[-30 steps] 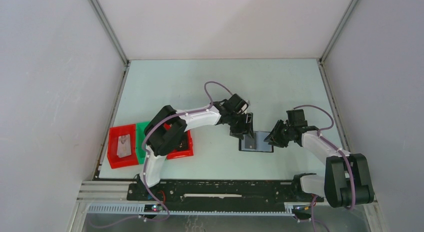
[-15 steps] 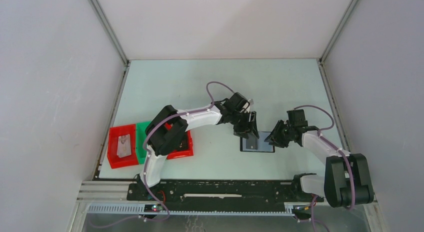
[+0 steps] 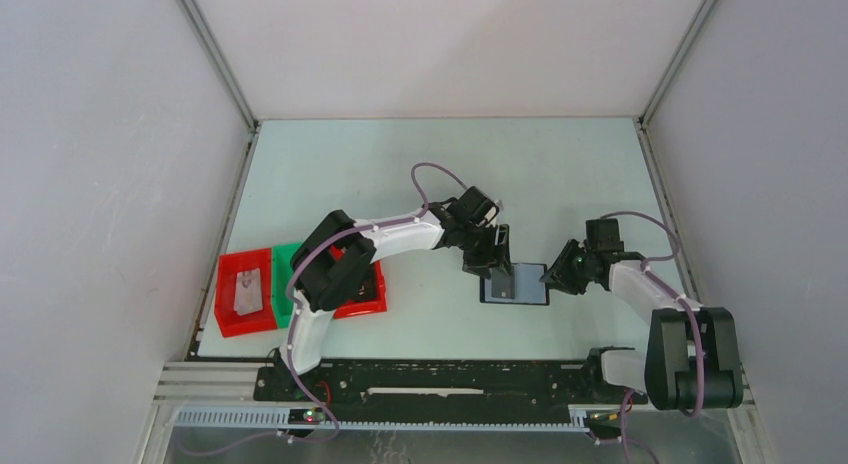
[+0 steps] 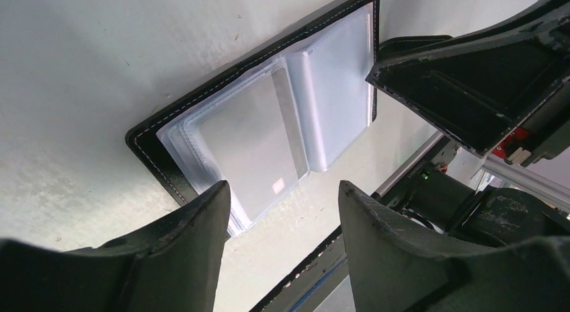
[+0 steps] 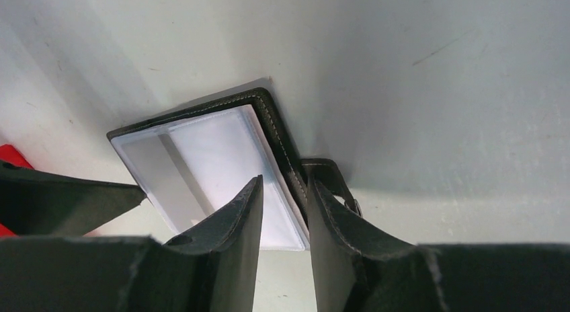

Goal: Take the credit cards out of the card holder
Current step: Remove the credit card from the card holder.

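Here the holder point(image 3: 530, 289) lies open and flat on the table point(image 3: 400, 174), between the two arms. The right gripper point(image 5: 283, 185) stands part open at its right edge, with one finger on the clear sleeves point(image 5: 215, 157) and the other outside the black cover. The left gripper point(image 4: 283, 191) hangs spread and empty above its left half, over a pale grey card point(image 4: 245, 147) tucked in a sleeve.

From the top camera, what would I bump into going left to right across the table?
red tray → green tray → second red tray → card holder → right gripper
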You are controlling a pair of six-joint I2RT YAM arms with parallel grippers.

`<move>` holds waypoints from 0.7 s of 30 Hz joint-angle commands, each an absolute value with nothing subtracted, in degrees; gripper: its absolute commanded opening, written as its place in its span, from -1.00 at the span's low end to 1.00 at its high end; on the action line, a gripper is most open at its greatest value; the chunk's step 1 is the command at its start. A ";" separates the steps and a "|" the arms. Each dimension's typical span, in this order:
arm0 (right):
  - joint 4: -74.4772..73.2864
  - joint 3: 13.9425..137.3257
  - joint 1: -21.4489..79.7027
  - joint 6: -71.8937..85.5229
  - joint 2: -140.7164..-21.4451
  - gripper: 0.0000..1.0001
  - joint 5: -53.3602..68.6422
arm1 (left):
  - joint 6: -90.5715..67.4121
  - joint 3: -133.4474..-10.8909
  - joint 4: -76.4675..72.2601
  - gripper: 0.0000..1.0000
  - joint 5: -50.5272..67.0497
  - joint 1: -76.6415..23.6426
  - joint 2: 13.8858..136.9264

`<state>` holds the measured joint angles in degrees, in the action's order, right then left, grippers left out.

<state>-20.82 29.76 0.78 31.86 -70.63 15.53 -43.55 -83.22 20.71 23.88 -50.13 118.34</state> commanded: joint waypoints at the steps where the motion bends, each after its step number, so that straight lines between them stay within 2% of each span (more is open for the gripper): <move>1: -19.43 31.64 1.02 30.61 -73.01 -0.22 15.36 | -43.15 -85.15 20.74 0.30 23.30 -50.49 117.94; 11: -18.90 31.63 3.15 31.45 -73.91 -0.23 15.47 | -43.51 -85.19 20.70 0.29 23.59 -50.45 118.54; 17: -18.90 31.57 3.17 31.36 -74.00 -0.23 15.45 | -42.19 -84.01 24.05 0.37 15.19 -50.46 115.44; 21: -18.67 31.47 3.22 31.39 -74.13 -0.23 15.56 | -42.04 -83.72 24.42 0.38 14.94 -50.50 115.30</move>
